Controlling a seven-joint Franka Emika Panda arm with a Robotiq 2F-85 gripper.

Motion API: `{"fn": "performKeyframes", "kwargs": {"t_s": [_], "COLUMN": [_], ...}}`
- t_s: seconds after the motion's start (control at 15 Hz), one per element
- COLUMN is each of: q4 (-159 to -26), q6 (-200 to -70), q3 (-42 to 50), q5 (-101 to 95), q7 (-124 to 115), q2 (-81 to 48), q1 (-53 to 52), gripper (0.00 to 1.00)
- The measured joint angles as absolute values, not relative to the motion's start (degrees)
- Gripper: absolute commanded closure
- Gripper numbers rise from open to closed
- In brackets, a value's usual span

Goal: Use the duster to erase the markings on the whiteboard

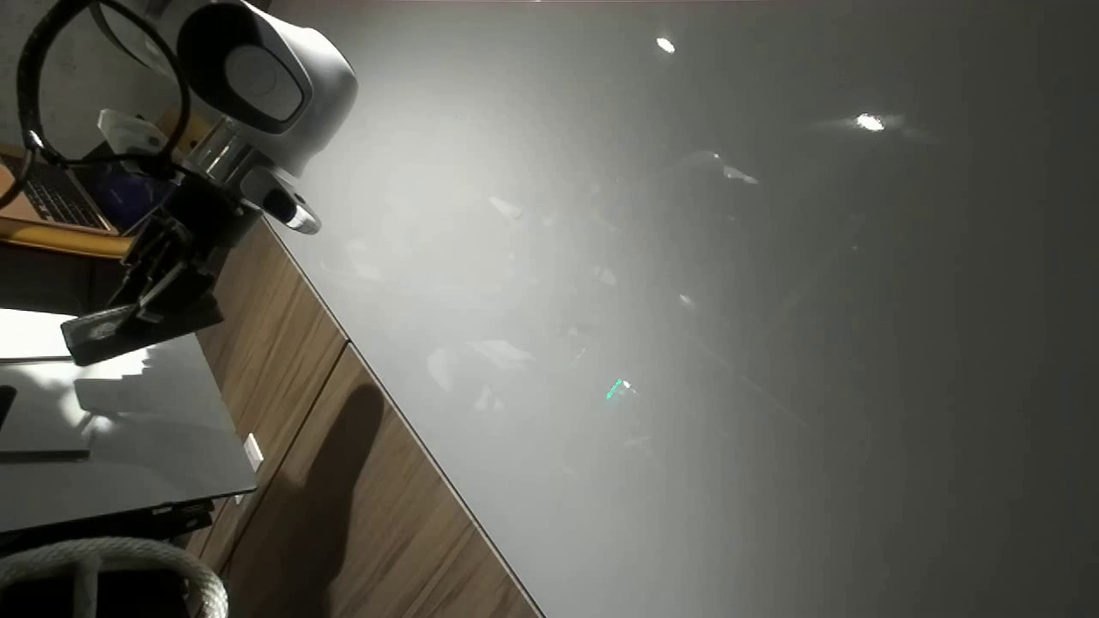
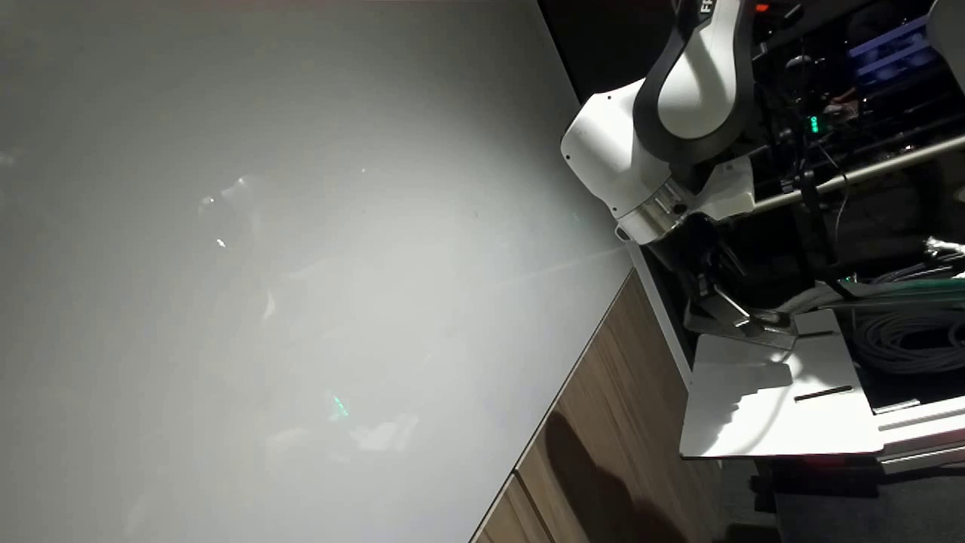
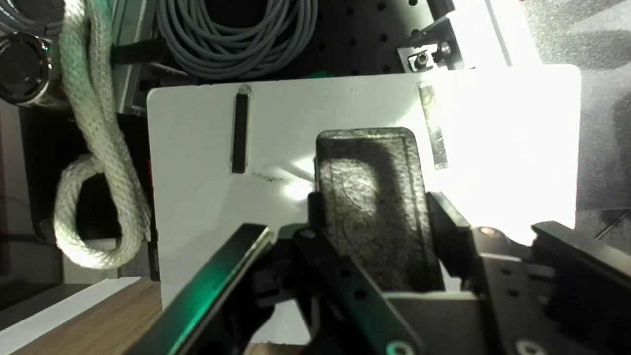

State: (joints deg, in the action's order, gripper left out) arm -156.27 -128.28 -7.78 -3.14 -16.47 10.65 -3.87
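My gripper (image 3: 378, 212) is shut on the duster (image 3: 367, 162), a dark grey rectangular block whose broad face shows in the wrist view, with a finger against each long side. In both exterior views the duster (image 1: 94, 341) is held over the small white tabletop, apparently raised off it, away from the board. The whiteboard (image 1: 549, 283) is the huge glossy grey panel filling most of both exterior views. Only glare spots, pale reflections and a small green glint show on it. Its markings are out of view or too faint to make out.
Below the duster lies the white tabletop (image 3: 197, 197) with dark strips on it. Wood panelling (image 2: 603, 422) borders the whiteboard's lower edge. A thick rope (image 3: 106, 162) and a coil of grey cable (image 3: 236, 44) lie around the tabletop. An open laptop (image 1: 64, 193) sits behind the arm.
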Motion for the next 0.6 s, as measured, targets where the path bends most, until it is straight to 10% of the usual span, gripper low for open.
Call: {"fn": "performKeyframes", "kwargs": {"t_s": [0.6], "q4": [-147.75], "q6": [-128.51], "q3": [-5.08], "q5": [-3.44], "q7": [-13.59], "q2": [2.06], "q1": [-2.09], "gripper": [0.73]}}
